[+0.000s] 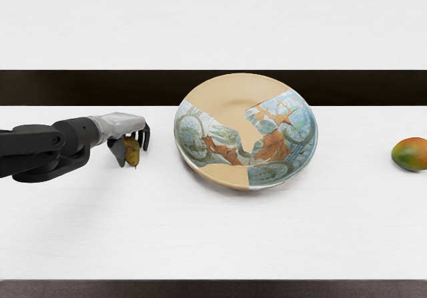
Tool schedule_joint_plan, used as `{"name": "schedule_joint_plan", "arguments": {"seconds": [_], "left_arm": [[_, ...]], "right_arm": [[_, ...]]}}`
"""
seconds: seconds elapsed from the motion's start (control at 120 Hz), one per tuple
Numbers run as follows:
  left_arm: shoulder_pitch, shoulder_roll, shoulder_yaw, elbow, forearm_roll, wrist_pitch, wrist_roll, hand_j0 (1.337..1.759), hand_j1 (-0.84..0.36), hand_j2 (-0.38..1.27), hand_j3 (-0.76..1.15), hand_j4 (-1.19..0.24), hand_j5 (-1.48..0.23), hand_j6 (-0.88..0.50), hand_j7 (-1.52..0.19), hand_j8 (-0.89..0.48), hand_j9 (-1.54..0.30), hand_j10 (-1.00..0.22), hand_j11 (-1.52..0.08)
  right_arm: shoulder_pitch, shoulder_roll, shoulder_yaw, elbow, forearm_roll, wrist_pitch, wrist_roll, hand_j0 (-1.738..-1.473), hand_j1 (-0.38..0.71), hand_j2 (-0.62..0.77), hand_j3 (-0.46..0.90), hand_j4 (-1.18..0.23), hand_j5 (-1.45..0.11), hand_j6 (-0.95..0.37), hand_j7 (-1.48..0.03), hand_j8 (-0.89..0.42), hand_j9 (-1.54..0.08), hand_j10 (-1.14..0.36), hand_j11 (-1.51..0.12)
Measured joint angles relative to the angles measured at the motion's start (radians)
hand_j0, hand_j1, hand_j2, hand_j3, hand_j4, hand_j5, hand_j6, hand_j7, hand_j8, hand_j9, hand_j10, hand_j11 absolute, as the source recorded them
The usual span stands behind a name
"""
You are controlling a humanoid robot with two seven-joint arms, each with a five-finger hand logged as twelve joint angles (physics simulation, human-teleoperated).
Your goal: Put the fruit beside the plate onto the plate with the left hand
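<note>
Two fruits share the white table [213, 235] with one plate [230, 98], a wide round dish with a plain tan ground and broken patches of blue, green and rust pattern. Left of the plate, just beside its rim but not touching it, the left hand [127, 135] reaches in on a dark arm that enters from the same side. Its dark fingers [145, 137] curl downward around a small yellow-brown fruit [132, 151], grasping it from above; the fruit hangs between the fingers with its narrow end pointing down. Whether that end touches the tabletop cannot be told from this view. The plate holds nothing on its surface. Well to the right of the plate, near the edge of the view, a mango [409, 154] with red and green skin lies on the table by itself. Behind the plate a dark gap separates the table from a second white surface.
</note>
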Motion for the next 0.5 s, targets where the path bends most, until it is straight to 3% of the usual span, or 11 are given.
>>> {"name": "schedule_joint_plan", "arguments": {"seconds": [0.267, 0.383, 0.425, 0.45, 0.5], "left_arm": [[-0.05, 0.052, -0.004, -0.01, -0.071, -0.015, -0.019, 1.654, -0.24, 0.4, 0.0, -0.7, -0.95, -0.53, -0.95, -0.47, -0.94, -0.65, -0.95], [-0.126, 0.117, -0.006, -0.029, -0.147, -0.089, -0.076, 1.653, -0.17, 0.29, 0.0, -0.7, -0.95, -0.57, -0.94, -0.52, -0.94, -0.69, -0.95], [-0.171, 0.129, -0.006, -0.034, -0.186, -0.132, -0.098, 1.654, -0.18, 0.41, 0.0, -0.69, -0.96, -0.56, -0.94, -0.52, -0.94, -0.69, -0.94], [-0.197, 0.136, -0.007, -0.036, -0.21, -0.163, -0.112, 1.654, -0.19, 0.35, 0.0, -0.7, -0.94, -0.58, -0.93, -0.55, -0.94, -0.7, -0.94], [-0.223, 0.138, -0.007, -0.039, -0.258, -0.22, -0.135, 1.654, -0.2, 0.39, 0.0, -0.71, -0.94, -0.58, -0.94, -0.52, -0.93, -0.69, -0.94]], "right_arm": [[0.0, 0.0, 0.0, 0.0, 0.0, 0.0, 0.0, -1.658, -0.35, 0.0, 0.0, 0.0, 0.0, 0.0, 0.0, 0.0, 0.0, 0.0, 0.0], [0.0, 0.0, 0.0, 0.0, 0.0, 0.0, 0.0, -1.658, -0.35, 0.0, 0.0, 0.0, 0.0, 0.0, 0.0, 0.0, 0.0, 0.0, 0.0], [0.0, 0.0, 0.0, 0.0, 0.0, 0.0, 0.0, -1.658, -0.35, 0.0, 0.0, 0.0, 0.0, 0.0, 0.0, 0.0, 0.0, 0.0, 0.0], [0.0, 0.0, 0.0, 0.0, 0.0, 0.0, 0.0, -1.658, -0.35, 0.0, 0.0, 0.0, 0.0, 0.0, 0.0, 0.0, 0.0, 0.0, 0.0], [0.0, 0.0, 0.0, 0.0, 0.0, 0.0, 0.0, -1.658, -0.35, 0.0, 0.0, 0.0, 0.0, 0.0, 0.0, 0.0, 0.0, 0.0, 0.0]]}}
